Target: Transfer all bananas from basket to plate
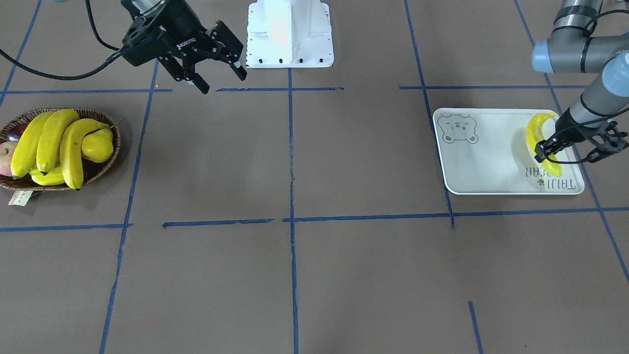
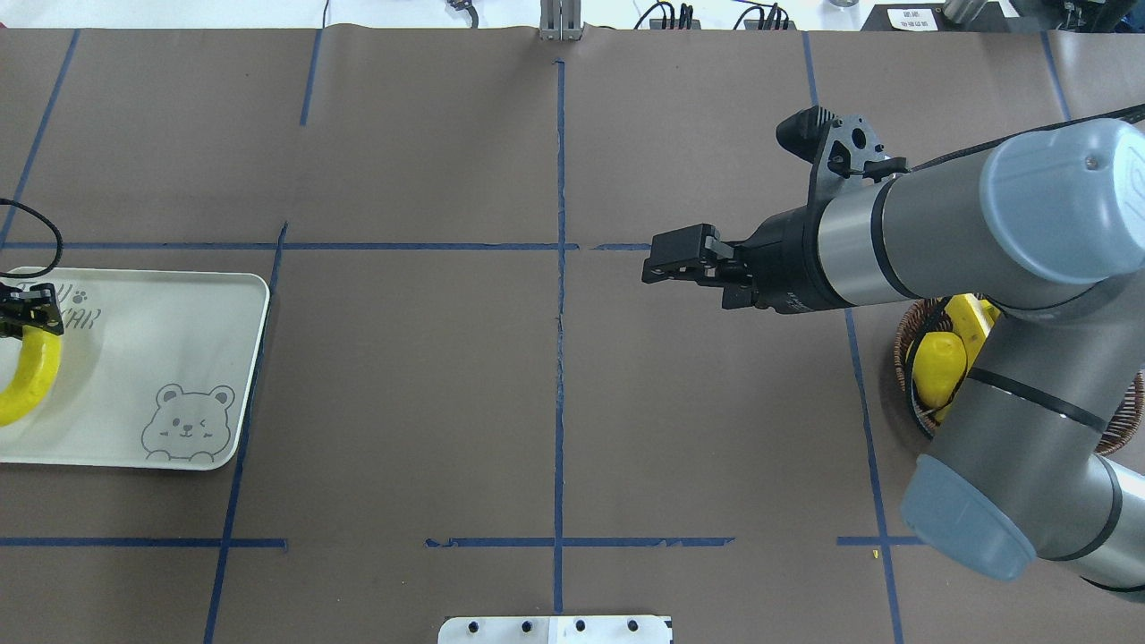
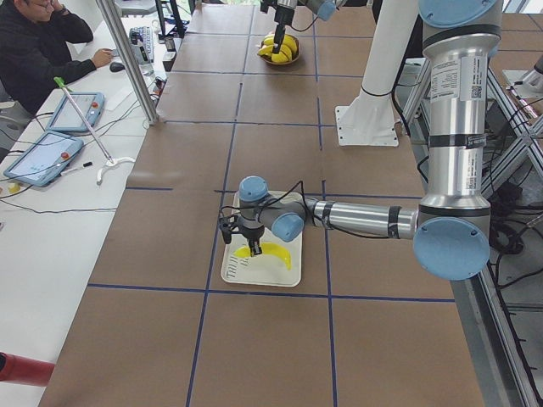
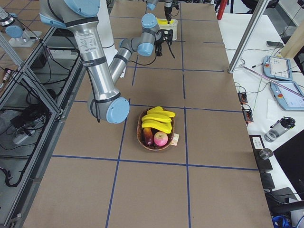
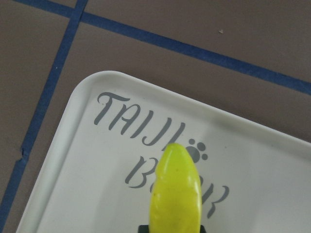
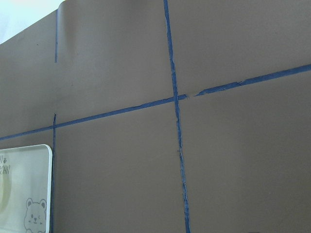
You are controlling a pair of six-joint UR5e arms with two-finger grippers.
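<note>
My left gripper (image 1: pixel 546 153) is shut on a yellow banana (image 1: pixel 533 129) low over the right end of the white bear-print plate (image 1: pixel 486 164). The left wrist view shows that banana (image 5: pixel 176 194) over the plate's lettering. Three bananas (image 1: pixel 51 140) lie in the brown wicker basket (image 1: pixel 105 169) at the far left of the front view. My right gripper (image 1: pixel 221 78) is open and empty, high above the table between the basket and the robot base. In the overhead view my right arm hides most of the basket (image 2: pixel 905 353).
The basket also holds a yellow pear (image 1: pixel 98 145), a reddish apple (image 1: pixel 4 158) and a short yellow fruit (image 1: pixel 46 178). A paper tag (image 1: pixel 19 197) hangs from its front. The white robot base (image 1: pixel 290 34) stands at mid-table. Blue tape lines cross the brown table.
</note>
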